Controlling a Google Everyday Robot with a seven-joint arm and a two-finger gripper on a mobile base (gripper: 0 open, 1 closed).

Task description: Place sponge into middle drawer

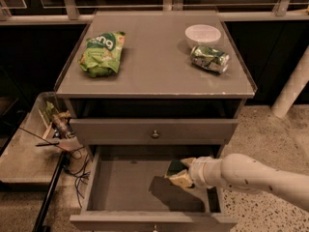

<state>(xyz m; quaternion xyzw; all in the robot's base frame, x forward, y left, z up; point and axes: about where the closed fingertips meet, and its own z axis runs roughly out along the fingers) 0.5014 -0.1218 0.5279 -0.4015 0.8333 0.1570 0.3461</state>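
The sponge (177, 172), dark green on top with pale yellow foam below, is held in my gripper (182, 174) at the end of the white arm reaching in from the right. It hangs above the right part of the middle drawer (120, 187), a wide grey box pulled open with a bare flat floor. The sponge casts a dark shadow on the drawer floor below it. The drawer's own knob (155, 227) shows at the bottom edge.
The closed drawer above shows a flat front with a knob (155, 134). On the cabinet top lie a light-green snack bag (101, 54), a white bowl (203, 34) and a green-and-silver can (209, 59). Cables and clutter (60, 129) lie to the left.
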